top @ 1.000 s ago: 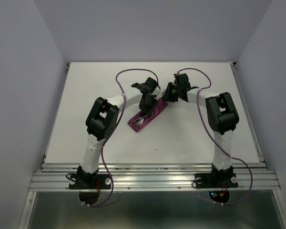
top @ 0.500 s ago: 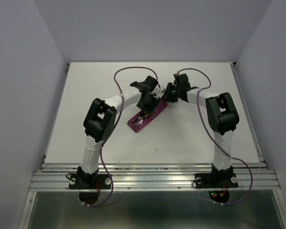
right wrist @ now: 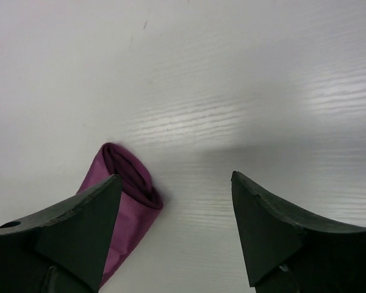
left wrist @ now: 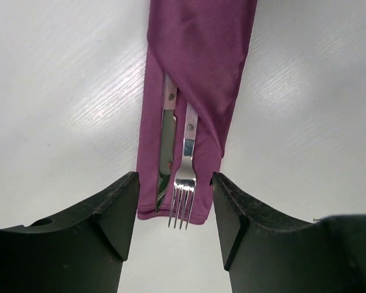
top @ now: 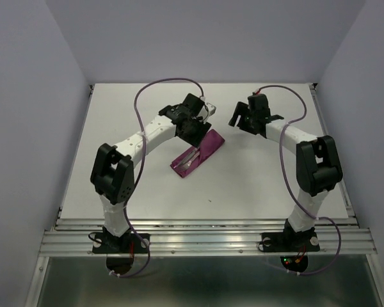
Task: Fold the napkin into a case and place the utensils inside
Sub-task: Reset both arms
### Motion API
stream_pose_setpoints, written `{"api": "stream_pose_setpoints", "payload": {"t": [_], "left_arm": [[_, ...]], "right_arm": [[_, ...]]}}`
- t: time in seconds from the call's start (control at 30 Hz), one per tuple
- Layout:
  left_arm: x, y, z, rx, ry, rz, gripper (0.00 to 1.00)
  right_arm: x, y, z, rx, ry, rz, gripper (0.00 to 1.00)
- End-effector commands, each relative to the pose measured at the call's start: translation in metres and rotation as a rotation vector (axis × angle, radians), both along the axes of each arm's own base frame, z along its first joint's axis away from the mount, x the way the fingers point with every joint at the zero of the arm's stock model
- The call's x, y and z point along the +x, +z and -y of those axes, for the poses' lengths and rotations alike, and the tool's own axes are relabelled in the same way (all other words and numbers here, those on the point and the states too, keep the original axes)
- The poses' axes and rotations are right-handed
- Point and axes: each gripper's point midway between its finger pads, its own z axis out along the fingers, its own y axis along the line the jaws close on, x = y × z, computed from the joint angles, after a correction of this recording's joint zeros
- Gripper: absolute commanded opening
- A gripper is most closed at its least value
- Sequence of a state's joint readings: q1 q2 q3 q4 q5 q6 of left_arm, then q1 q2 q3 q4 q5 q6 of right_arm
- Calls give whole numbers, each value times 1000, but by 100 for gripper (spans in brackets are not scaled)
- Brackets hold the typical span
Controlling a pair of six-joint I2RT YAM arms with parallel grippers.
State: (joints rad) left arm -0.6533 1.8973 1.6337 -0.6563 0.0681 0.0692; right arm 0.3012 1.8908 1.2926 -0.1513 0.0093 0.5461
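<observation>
- The left pincer [top: 193,133] [left wrist: 174,178] is standing open, its jaws spread narrower than the case and gripping nothing.
- The case [top: 205,148] [left wrist: 201,49] is lying on the table straight ahead of this pincer and running lengthwise away from it. In the wrist view its open end is sitting between the two fingers.
- The utensils are lying side by side in that open end, the fork [left wrist: 186,162] nearer the pincer's right finger and the knife [left wrist: 166,143] nearer its left.
- The fork tines are poking just past the cloth's near hem.
- A slanting folded edge is crossing the handles and covering them farther from the pincer.
- Bare table [left wrist: 61,91] is showing along both long edges of the case, outside each finger.
- The right pincer [top: 237,119] [right wrist: 175,178] is gaping wide and holding nothing, with table and the end of the case showing between its fingers.
- The case's rolled, closed end [right wrist: 133,183] is lying just beside the finger on the left of the right wrist view, apart from the other finger.
- From above, the left pincer is hanging over the case and the right one off to the right of its far end, with a gap between them.
- Open table [top: 262,179] is stretching ahead of and around the right pincer, and the table's edges are lying well apart from both pincers.
</observation>
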Motion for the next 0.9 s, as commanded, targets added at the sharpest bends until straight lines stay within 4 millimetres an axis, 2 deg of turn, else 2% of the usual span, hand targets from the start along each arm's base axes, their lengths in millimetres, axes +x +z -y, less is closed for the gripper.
{"api": "stream_pose_setpoints", "payload": {"t": [0.0,0.03,0.07,0.13,0.17,0.2,0.27,0.3,0.4,0.43,0.5,0.53,0.6,0.73,0.83,0.87], "left_arm": [[3,63,-11,-88,76,180,63],[7,70,-17,-86,107,213,64],[8,86,-18,-123,126,256,64],[9,93,-26,-144,183,278,64],[9,104,-31,-158,206,307,64],[10,107,-33,-172,221,323,64],[12,125,-40,-213,273,369,64],[11,129,-42,-227,287,379,64],[8,147,-48,-293,330,418,65],[5,145,-49,-302,335,414,65],[1,156,-51,-346,340,431,65],[-1,152,-51,-349,339,425,65],[-2,156,-54,-365,344,438,65],[-3,153,-58,-359,357,440,65],[-4,156,-60,-362,364,448,65],[-4,155,-61,-363,369,449,65]], "right_arm": [[10,49,60,-107,-166,121,81],[8,52,65,-128,-176,124,85],[6,62,73,-157,-202,147,88],[-1,66,84,-206,-222,140,94],[-4,68,89,-222,-237,139,100],[-9,77,97,-247,-261,153,100],[-18,80,106,-275,-291,153,100],[-23,90,114,-293,-326,175,100],[-38,98,125,-308,-372,184,100],[-49,104,131,-310,-392,200,100],[-60,108,135,-306,-405,214,100],[-69,110,139,-309,-411,222,100],[-78,110,143,-318,-421,226,100],[-97,101,150,-331,-433,212,100],[-111,86,154,-337,-441,187,100],[-111,89,153,-328,-438,197,100]]}}
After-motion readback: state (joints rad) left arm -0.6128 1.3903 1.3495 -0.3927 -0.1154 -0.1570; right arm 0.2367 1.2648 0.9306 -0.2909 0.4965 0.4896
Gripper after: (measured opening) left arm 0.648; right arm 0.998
